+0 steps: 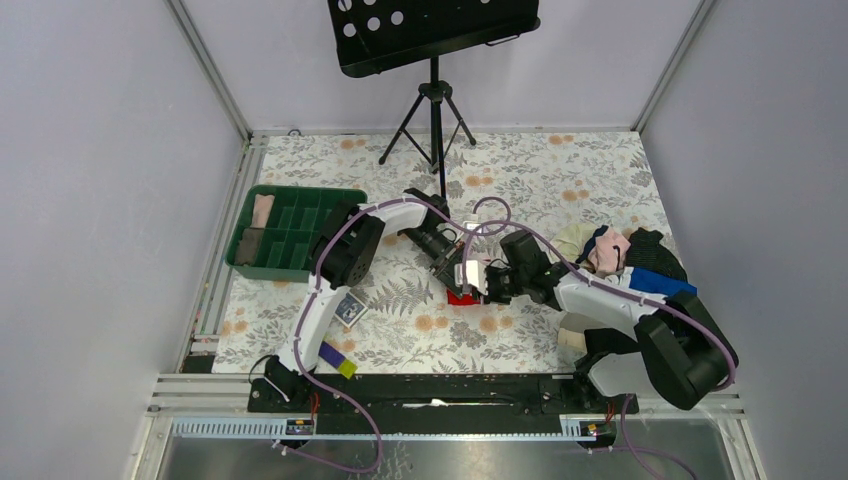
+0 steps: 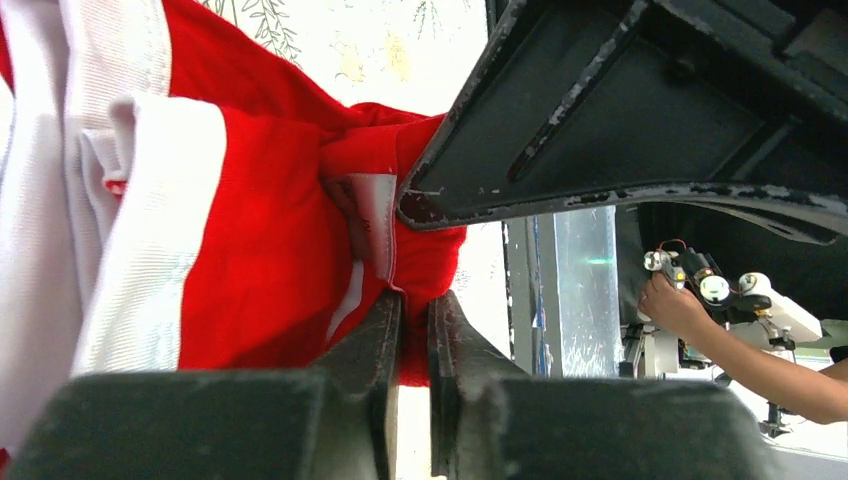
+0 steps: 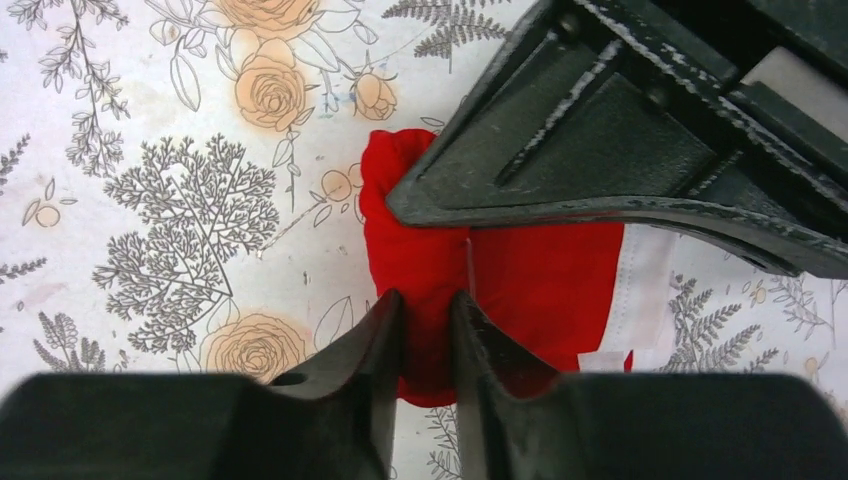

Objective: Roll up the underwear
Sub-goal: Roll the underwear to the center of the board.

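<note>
The underwear [image 1: 461, 297] is bright red cloth with white trim, bunched on the flowered table between the two arms. In the left wrist view the underwear [image 2: 260, 260] fills the left half, and my left gripper [image 2: 415, 300] is shut on a red fold beside a small white label. In the right wrist view my right gripper [image 3: 428, 298] pinches the rolled red edge of the underwear [image 3: 540, 280], its white waistband lying to the right. From above, the left gripper [image 1: 462, 273] and the right gripper [image 1: 486, 284] meet tip to tip over the cloth.
A green divided crate [image 1: 262, 262] at the left holds a pink and a dark rolled item. A pile of mixed clothes [image 1: 625, 255] lies at the right edge. A music stand tripod [image 1: 432, 120] stands at the back. A small card [image 1: 348, 310] lies near the left arm.
</note>
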`<action>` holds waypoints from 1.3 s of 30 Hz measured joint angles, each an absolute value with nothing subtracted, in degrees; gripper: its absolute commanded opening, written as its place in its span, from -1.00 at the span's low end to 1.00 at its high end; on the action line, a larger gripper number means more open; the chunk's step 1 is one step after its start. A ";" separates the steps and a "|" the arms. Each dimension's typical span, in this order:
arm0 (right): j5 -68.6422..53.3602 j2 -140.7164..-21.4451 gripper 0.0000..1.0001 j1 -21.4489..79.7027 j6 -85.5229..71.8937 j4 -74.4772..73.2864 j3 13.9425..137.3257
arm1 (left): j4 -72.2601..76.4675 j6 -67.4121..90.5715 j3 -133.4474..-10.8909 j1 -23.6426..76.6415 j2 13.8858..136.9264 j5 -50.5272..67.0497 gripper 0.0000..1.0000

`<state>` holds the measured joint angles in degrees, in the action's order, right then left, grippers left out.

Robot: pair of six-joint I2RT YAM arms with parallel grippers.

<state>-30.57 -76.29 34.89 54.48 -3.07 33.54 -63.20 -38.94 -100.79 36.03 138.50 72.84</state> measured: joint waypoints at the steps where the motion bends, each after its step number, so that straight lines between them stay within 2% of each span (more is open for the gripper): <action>1: -30.52 -76.75 -0.76 34.87 54.70 -3.27 34.13 | -63.33 -38.89 -100.79 36.03 138.50 72.77 -0.61; 4: -30.57 -78.65 -0.92 34.87 55.05 -5.74 36.88 | -63.31 -37.65 -100.90 35.66 138.50 72.03 -0.42; 7: -30.59 -81.12 -0.96 34.81 54.70 -9.23 40.34 | -61.21 -34.57 -99.70 34.48 138.15 71.77 -0.29; 10: -32.14 -83.22 -0.98 34.15 54.19 -11.84 42.94 | -54.06 -28.67 -93.06 32.36 133.99 70.74 -0.17; 18: -37.56 -89.27 -0.98 28.99 49.36 -16.91 48.29 | -29.67 -10.09 -70.13 24.67 111.28 55.86 -0.03; 22: -39.20 -94.48 -0.97 26.30 46.04 -19.22 52.34 | -16.60 -6.42 -57.25 25.10 98.06 48.58 0.07; 25: -40.34 -99.88 -0.96 24.51 43.57 -22.33 56.64 | -9.21 -10.81 -49.52 29.98 88.58 41.98 0.29; 29: -42.28 -105.97 -0.94 22.90 40.16 -27.77 62.61 | -0.51 -22.55 -43.13 39.48 80.36 36.27 0.32; 39: -43.59 -109.97 -0.90 21.82 37.04 -32.45 66.74 | 8.16 -50.72 -43.00 45.34 90.11 34.92 0.32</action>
